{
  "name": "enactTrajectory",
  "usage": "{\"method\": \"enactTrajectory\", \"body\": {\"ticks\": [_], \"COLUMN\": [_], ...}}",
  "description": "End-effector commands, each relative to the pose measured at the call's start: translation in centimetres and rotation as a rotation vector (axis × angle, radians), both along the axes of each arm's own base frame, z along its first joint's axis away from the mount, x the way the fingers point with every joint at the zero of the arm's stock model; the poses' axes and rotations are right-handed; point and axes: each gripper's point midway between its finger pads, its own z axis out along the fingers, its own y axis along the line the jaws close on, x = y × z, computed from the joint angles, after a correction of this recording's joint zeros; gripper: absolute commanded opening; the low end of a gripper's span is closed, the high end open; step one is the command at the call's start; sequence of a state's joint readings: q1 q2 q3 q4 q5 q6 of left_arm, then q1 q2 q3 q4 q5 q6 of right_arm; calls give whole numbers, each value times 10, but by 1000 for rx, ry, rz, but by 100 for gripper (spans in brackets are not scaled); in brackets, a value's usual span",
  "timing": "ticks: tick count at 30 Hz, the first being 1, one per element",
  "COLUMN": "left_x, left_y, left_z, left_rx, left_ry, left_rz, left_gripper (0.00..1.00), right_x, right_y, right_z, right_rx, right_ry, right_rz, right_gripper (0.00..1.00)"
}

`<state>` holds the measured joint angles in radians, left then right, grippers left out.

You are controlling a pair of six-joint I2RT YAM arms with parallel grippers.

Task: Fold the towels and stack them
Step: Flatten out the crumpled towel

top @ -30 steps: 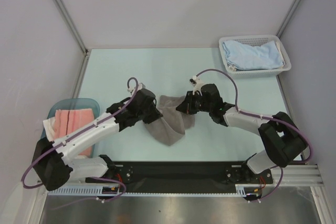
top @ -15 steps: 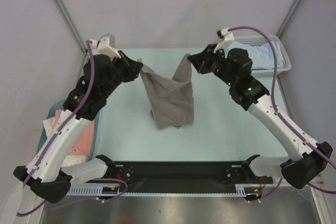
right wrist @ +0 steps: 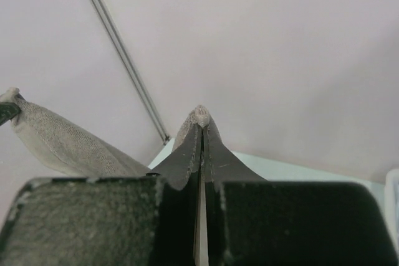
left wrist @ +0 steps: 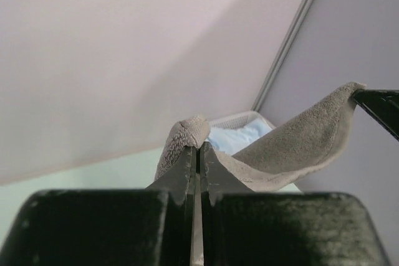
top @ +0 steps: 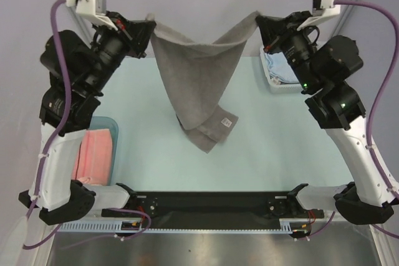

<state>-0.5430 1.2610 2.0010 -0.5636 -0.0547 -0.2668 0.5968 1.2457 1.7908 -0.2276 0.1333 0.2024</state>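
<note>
A grey towel (top: 196, 73) hangs in the air, stretched by two top corners between my grippers. My left gripper (top: 148, 26) is shut on its left corner (left wrist: 190, 132). My right gripper (top: 260, 22) is shut on the right corner (right wrist: 201, 115). The top edge sags in a V. The lower end, with a small label (top: 225, 123), droops folded toward the table (top: 280, 141); I cannot tell whether it touches. A salmon-pink towel (top: 93, 157) lies at the left. A light blue towel (top: 277, 70) lies in the basket and shows in the left wrist view (left wrist: 240, 138).
The teal tub (top: 113, 124) with the pink towel stands at the table's near left. The white mesh basket (top: 280, 88) stands at the far right, partly behind my right arm. Grey walls close the back and both sides.
Both arms have risen and moved apart toward the back, lifting the grey towel from a crumpled heap on the table into a spread, hanging sheet.
</note>
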Motion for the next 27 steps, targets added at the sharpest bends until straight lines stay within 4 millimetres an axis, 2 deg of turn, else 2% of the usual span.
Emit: {"method": "enactTrajectory", "body": {"ticks": [1, 2, 3, 4, 6, 11, 14, 19, 21, 23, 25, 26, 27], "left_x": [-26, -32, -44, -49, -62, -100, -116, -144, -147, -135, -121, -106, -95], "left_y": [8, 8, 11, 11, 13, 24, 30, 51, 55, 52, 45, 38, 33], "left_z": [52, 60, 77, 83, 101, 131, 141, 165, 170, 169, 165, 160, 155], "left_rx": [48, 45, 38, 37, 24, -14, -34, -95, -109, -112, -102, -87, -81], "left_ry": [-186, -208, -263, -282, -345, -478, -527, -618, -627, -613, -589, -565, -544], "left_rz": [-26, -36, -53, -62, -83, -119, -134, -116, -104, -84, -75, -67, -66], "left_gripper": [0, 0, 0, 0, 0, 0, 0, 0, 0, 0, 0, 0, 0], "right_x": [-23, -26, -31, -43, -52, -89, -107, -126, -125, -124, -109, -102, -85], "right_y": [-24, -24, -26, -27, -31, -39, -43, -52, -47, -48, -38, -35, -25], "right_z": [53, 59, 67, 81, 94, 130, 144, 164, 167, 173, 167, 164, 156], "right_rx": [6, -3, -1, 15, 7, 6, 24, 44, 36, 32, 3, -33, -58], "right_ry": [-130, -149, -173, -207, -254, -360, -401, -465, -472, -485, -465, -464, -434], "right_rz": [-70, -72, -73, -60, -71, -86, -70, -66, -69, -85, -123, -152, -192], "right_gripper": [0, 0, 0, 0, 0, 0, 0, 0, 0, 0, 0, 0, 0]}}
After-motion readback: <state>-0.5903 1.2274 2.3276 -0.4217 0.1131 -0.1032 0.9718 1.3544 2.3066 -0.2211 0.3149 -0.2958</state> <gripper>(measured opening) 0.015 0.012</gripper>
